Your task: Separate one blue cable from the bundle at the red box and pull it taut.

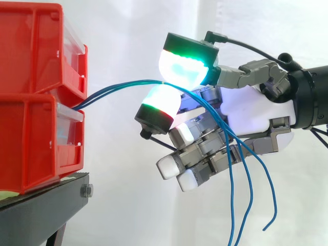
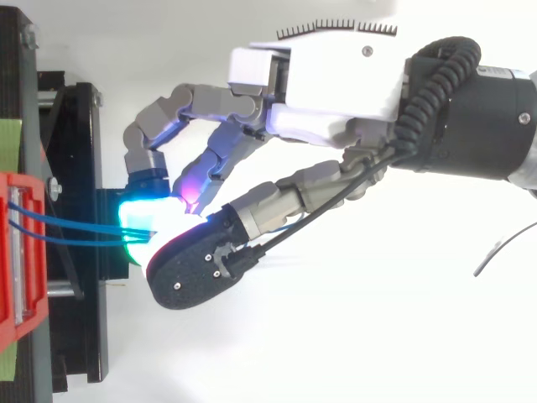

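Robot hand (image 1: 253, 107): reaching in from the right, level with the seam between the two bins, and gripping the cables (image 1: 115, 87). Pinching these blue strands between two pads, with the upper pad (image 1: 182, 64) glowing green and the lower pad (image 1: 160, 100) glowing white above a red band. Curling the other fingers (image 1: 171, 165) underneath, white-tipped, away from the pinch. Impossible telling how many strands are inside the pinch.

Cables: leaving the pinch rearward, crossing the palm and hanging loose below the hand in three tails. Forward of the pinch, dropping in a shallow bow, not quite straight, into the gap between upper bin (image 1: 31, 46) and lower bin (image 1: 31, 143).

From above: showing as two strands (image 2: 71, 220) running from the red bin at the left edge to the cyan-green glow, with a magenta pad (image 2: 193, 180) shining just beside it.

Beyond: bins sitting stacked on the black stand (image 1: 46, 205), with the white curtain (image 1: 123, 31) hanging behind.
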You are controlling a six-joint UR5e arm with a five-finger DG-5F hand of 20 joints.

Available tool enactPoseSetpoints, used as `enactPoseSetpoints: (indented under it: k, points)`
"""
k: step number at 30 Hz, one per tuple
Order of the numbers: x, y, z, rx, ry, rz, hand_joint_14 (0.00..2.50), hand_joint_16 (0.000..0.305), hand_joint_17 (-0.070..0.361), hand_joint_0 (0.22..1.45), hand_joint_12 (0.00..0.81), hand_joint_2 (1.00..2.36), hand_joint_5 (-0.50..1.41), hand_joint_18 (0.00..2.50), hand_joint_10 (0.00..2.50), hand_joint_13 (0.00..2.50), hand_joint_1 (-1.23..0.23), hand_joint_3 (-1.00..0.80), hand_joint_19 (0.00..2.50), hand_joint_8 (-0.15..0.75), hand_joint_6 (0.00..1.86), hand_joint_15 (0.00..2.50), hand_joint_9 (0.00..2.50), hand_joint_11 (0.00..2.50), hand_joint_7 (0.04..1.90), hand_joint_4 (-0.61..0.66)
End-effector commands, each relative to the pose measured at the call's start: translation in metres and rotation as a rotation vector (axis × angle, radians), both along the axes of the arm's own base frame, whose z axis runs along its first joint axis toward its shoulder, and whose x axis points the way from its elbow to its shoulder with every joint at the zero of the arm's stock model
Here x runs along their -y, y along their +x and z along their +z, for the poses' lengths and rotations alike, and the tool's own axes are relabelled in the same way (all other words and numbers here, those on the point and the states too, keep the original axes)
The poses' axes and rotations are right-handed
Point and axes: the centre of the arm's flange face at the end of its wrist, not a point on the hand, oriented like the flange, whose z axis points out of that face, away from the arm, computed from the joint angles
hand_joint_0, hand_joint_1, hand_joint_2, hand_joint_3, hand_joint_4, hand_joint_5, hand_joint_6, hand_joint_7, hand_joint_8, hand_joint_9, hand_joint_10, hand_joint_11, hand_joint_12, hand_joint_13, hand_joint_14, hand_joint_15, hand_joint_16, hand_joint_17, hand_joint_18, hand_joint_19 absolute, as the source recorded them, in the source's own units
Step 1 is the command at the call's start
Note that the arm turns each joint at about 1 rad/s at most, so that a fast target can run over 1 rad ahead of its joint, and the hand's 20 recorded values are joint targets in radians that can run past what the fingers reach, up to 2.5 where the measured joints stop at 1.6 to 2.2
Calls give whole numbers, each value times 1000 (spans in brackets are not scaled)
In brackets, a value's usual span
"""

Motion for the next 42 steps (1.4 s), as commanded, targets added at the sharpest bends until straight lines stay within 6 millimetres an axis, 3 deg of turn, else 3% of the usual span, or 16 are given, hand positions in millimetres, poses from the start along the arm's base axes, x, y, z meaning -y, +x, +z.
enactPoseSetpoints:
  k: [1, 11, 22, 29, 32, 35, 42]
  points:
    - [0, 0, 0, 0, 0, 0, 18, 37, 84, 678, 354, 1000, -169, 686, 22, 756, -819, -500, 487, 304, 901, 422, 1007, 779, 1163, 20]
    - [0, 0, 0, 0, 0, 0, 17, 38, 85, 564, 356, 1000, -161, 700, 22, 775, -825, -500, 496, 310, 894, 434, 1044, 790, 1143, 60]
    - [-1, 0, 0, 0, 0, 1, 17, 41, 93, 493, 375, 1000, -158, 715, 22, 788, -717, -500, 494, 324, 867, 434, 1054, 769, 1075, 89]
    - [-1, 0, 0, 0, 0, 1, 16, 42, 95, 487, 378, 1000, -156, 718, 19, 792, -638, -500, 501, 326, 851, 426, 1061, 763, 1049, 91]
    - [-1, 0, -1, -2, 0, 1, 16, 37, 84, 586, 354, 1000, -156, 677, 23, 773, -547, -500, 524, 308, 842, 435, 1055, 766, 1091, 67]
    - [-1, 0, 0, 0, -2, 2, 16, 37, 83, 624, 352, 1000, -153, 672, 22, 770, -583, -499, 539, 307, 852, 447, 1061, 779, 1117, 35]
    - [-1, 0, -1, -2, -2, 2, 16, 38, 86, 610, 359, 1014, -156, 674, 23, 762, -746, -258, 539, 319, 861, 444, 1045, 785, 1175, 36]
